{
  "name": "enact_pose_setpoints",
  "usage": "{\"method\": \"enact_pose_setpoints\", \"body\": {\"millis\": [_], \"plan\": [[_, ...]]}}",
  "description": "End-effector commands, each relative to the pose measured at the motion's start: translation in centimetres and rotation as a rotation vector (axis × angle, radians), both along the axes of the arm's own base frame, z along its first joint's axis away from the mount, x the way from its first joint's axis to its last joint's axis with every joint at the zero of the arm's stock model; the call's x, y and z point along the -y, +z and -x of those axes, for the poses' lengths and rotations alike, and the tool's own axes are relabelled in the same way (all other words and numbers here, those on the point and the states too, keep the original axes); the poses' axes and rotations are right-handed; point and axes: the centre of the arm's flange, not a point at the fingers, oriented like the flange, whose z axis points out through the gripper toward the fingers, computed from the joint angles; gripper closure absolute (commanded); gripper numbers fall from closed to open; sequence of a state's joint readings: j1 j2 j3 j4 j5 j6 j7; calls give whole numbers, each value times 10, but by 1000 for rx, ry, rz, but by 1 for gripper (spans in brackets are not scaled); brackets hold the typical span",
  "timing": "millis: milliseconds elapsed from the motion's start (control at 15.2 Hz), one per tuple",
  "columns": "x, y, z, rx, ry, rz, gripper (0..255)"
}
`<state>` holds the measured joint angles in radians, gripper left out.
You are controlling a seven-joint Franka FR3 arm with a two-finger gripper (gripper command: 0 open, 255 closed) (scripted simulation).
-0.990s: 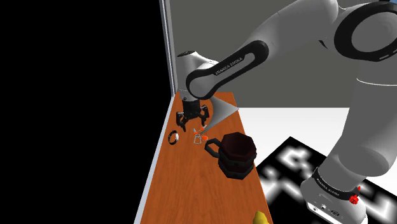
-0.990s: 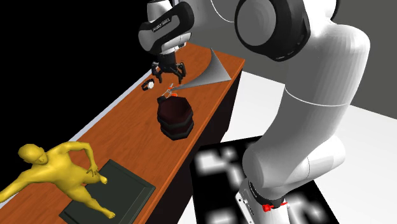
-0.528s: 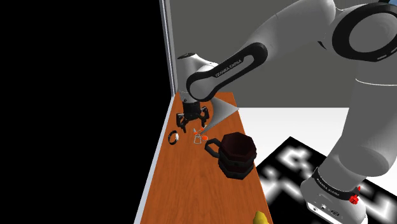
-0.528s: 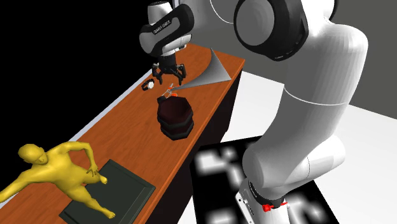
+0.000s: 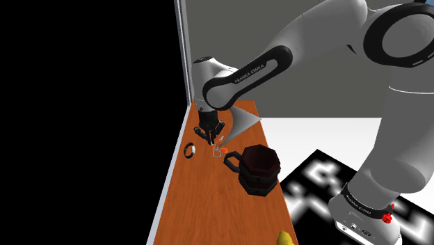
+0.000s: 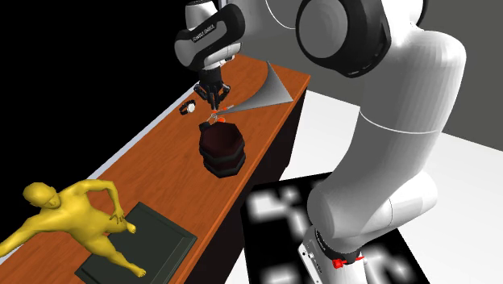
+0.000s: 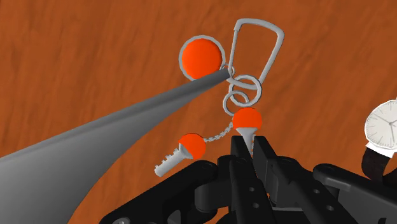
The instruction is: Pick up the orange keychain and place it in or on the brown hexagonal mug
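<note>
Gripper point(image 7: 252, 147) clasps orange keychain point(image 7: 247, 119) in wrist view; shoulder view adds mug point(image 5: 259, 167)

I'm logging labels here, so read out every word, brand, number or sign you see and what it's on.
On the forearm band: white lettering, too small to read.
On the base ring: white lettering, too small to read.
On the watch dial: tick marks, no readable numerals.
On the floor patch: white blocks, not letters.
On the keychain and mug: nothing.
</note>
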<state>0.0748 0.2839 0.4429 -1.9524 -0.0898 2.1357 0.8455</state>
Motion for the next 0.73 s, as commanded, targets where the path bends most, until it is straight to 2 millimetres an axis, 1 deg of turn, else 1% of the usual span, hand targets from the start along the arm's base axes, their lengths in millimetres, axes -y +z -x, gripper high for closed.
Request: {"method": "enact_pose_setpoints", "body": {"millis": [0, 132, 660], "plan": [[3, -4, 0, -8, -3, 5, 255], [5, -5, 1, -8, -3, 5, 255], [5, 37, 1, -8, -3, 5, 255]]}}
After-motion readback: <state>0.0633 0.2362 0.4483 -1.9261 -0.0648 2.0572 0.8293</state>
